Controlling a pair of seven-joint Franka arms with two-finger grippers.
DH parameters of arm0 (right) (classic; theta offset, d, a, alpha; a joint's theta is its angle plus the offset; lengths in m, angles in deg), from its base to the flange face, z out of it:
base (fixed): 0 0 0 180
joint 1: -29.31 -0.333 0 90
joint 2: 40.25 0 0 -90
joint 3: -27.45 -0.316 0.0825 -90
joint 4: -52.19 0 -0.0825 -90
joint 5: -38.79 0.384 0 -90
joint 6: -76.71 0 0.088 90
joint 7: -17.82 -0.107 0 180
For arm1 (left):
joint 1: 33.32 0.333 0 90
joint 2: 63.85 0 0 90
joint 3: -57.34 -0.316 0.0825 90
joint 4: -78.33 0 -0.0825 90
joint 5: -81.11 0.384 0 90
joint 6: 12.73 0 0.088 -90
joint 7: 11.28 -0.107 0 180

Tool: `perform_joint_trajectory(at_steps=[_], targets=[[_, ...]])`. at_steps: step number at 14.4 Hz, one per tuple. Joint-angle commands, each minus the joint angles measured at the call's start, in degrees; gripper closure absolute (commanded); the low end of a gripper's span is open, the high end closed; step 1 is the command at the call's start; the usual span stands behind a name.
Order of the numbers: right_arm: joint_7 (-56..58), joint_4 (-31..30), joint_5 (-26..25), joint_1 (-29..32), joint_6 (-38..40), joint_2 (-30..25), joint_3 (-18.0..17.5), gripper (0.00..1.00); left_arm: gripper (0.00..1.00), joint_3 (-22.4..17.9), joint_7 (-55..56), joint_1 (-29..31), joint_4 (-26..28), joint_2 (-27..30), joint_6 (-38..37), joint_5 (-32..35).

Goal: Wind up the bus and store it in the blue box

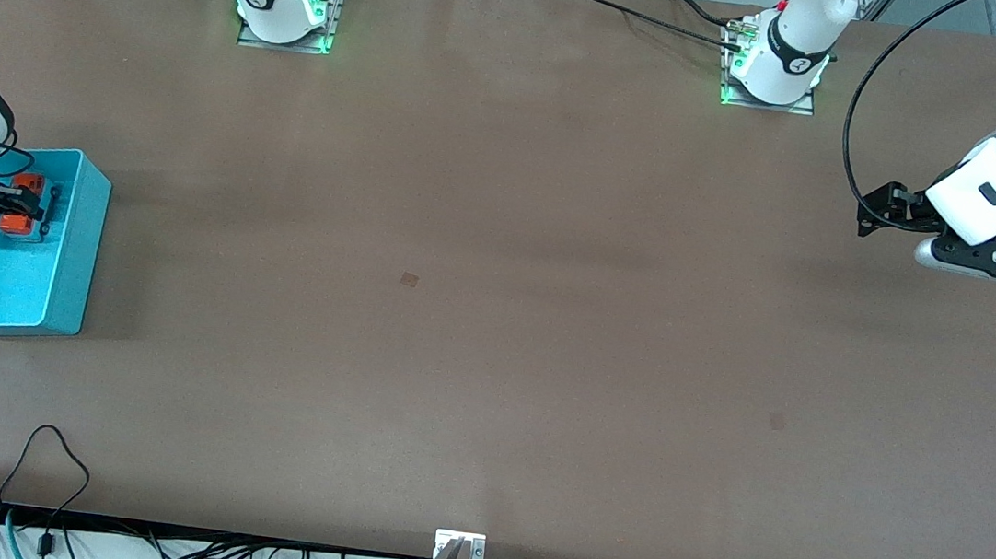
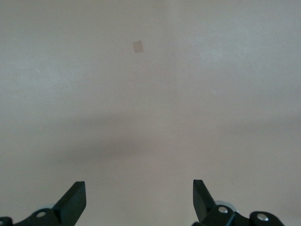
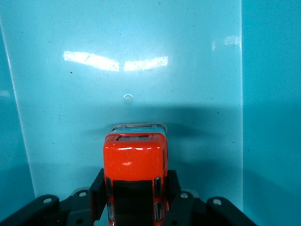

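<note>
The orange-red bus (image 1: 16, 224) is inside the blue box (image 1: 78, 272), which stands at the right arm's end of the table. My right gripper (image 1: 24, 207) reaches into the box and is shut on the bus. In the right wrist view the bus (image 3: 135, 157) sits between the black fingers (image 3: 97, 188), its black roof panel showing, low over the box's cyan floor (image 3: 141, 61). I cannot tell if it touches the floor. My left gripper (image 1: 873, 212) is open and empty, waiting above bare table at the left arm's end; its view shows only the tabletop between the fingertips (image 2: 75, 197).
Two small dark marks lie on the brown table, one near the middle (image 1: 409, 279) and one nearer the front camera toward the left arm's end (image 1: 777, 421). Cables (image 1: 54, 455) run along the table's front edge. The arm bases (image 1: 285, 12) stand along the back.
</note>
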Motion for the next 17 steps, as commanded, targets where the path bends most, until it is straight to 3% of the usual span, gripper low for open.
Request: perform_joint_trajectory(at_steps=[1,4,8,11,14,17], targets=[[1.09,1.0,0.37,0.65,0.07,0.99,-0.57,0.66,0.0,0.02,-1.25,0.17,0.01,0.85,-0.8,0.09],[1.01,1.09,0.81,0.91,0.07,0.73,-0.57,0.0,0.0,0.02,-1.25,0.17,0.01,0.85,-0.72,0.09],[0.83,1.17,0.9,0.22,1.82,-4.87,-1.45,0.0,0.0,0.02,-1.25,0.17,-0.08,0.85,-0.72,0.09],[0.22,2.05,0.9,-0.49,11.46,-12.78,-4.26,0.0,0.0,0.02,-1.25,0.17,-0.08,0.85,-0.72,0.09],[-0.05,5.38,0.99,-4.34,22.09,-19.99,-4.53,0.0,0.0,0.11,-1.16,0.17,0.01,0.85,-0.72,0.09],[-12.39,8.46,1.6,-8.56,33.08,-25.88,-6.44,0.0,0.0,0.02,-1.16,0.17,0.01,0.85,-0.8,0.09]])
